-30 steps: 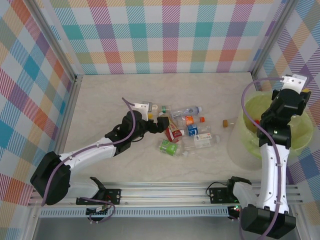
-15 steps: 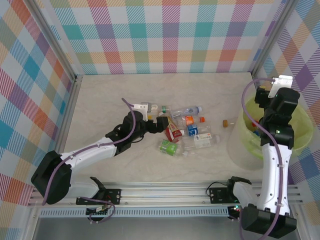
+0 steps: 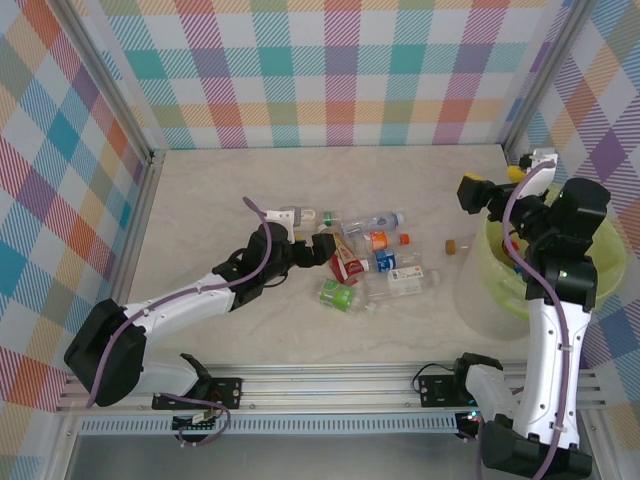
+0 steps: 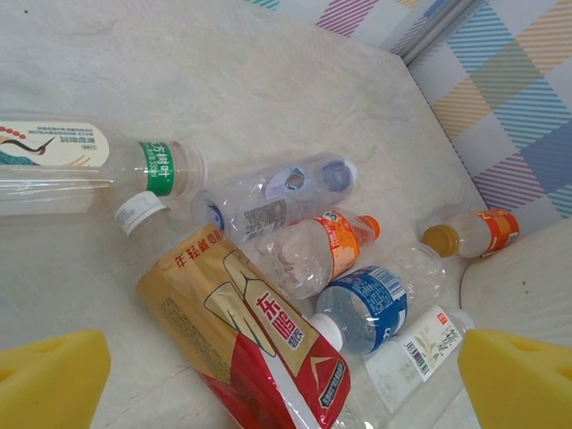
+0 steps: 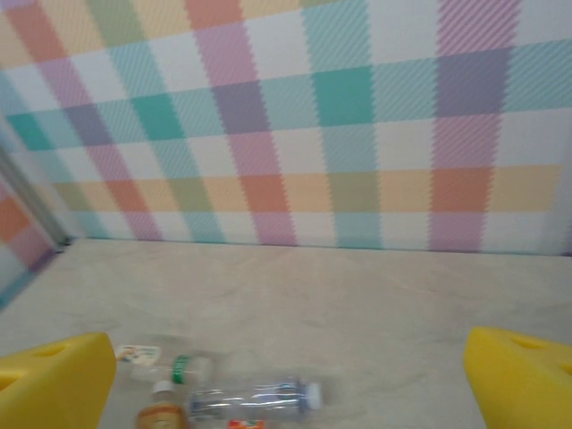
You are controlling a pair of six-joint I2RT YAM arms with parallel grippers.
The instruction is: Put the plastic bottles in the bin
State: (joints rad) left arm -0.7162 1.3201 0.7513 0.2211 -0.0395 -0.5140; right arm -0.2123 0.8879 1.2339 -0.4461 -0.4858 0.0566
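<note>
Low in the top view, the left arm reaches from the lower left toward the middle of the desk. The left claw hovers well above the desk at the left edge of the plastic bottles. They lie on their sides in a loose heap at the centre of the frame, outside the bin.

In the left wrist view we see that claw spread wide, a yellow pad in each lower corner, gripping nothing. A red-and-gold labelled bottle lies in the frame between them, with a blue-labelled bottle and an orange-labelled bottle just beyond it.

A small orange-capped bottle lies alone between heap and bin. The bin stands at the right edge of the desk, and the right arm crosses it in the frame. At the upper right, the right claw hangs just above the bin in the frame, turned toward the checked wall. Its wrist view shows it wide and empty.
</note>
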